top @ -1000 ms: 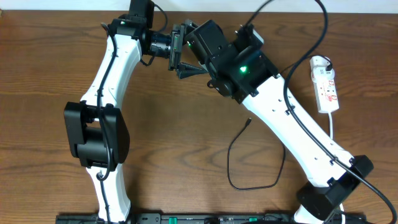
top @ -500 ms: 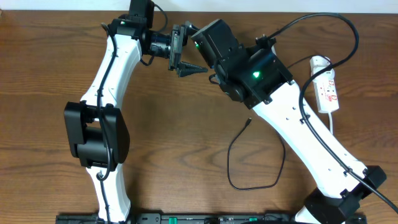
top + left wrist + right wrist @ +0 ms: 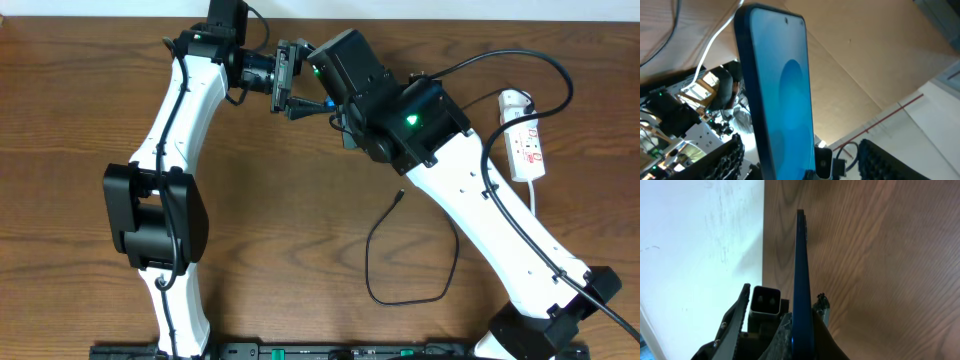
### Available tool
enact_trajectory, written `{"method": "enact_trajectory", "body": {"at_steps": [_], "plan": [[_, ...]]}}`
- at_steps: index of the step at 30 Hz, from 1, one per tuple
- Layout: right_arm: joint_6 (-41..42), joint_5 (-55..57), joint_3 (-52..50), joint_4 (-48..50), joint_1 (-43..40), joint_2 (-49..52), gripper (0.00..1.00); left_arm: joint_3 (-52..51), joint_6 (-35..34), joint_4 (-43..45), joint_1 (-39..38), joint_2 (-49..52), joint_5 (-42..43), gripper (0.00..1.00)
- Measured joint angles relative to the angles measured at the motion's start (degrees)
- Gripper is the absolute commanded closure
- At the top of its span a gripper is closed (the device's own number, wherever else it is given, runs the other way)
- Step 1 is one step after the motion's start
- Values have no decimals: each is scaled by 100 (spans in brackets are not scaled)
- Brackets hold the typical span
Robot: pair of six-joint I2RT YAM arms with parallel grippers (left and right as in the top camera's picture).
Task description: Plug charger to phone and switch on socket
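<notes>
Right jaws: the right gripper [image 3: 801,314] is clamping the near end of the phone [image 3: 800,255], with a pad pressing on each face.
Left jaws: the left gripper [image 3: 802,159] is standing apart, its ribbed fingers [image 3: 725,157] flanking the phone with gaps showing.
Phone axis: it is hanging off the table [image 3: 80,120], edge-on to the right wrist, with its long axis running straight away. The camera-hole end is pointing away from the left fingers.
Writing: the screen is glowing blue, too blurred to read.
Arms: both are reaching from the near edge, and their wrists are meeting nose to nose at the far side.
Charger [image 3: 400,265]: it is lying looped between the arms, its tip pointing far-right.
Socket [image 3: 525,140]: it is lying far right, lengthwise near to far.
</notes>
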Motion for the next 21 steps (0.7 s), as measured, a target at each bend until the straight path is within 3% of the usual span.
{"method": "enact_trajectory", "body": {"at_steps": [17, 21], "plan": [[83, -63, -2, 452, 0, 0, 98, 0, -219, -2, 0, 0, 214, 59], [83, -63, -2, 472, 0, 0, 98, 0, -385, -2, 0, 0, 225, 59]]}}
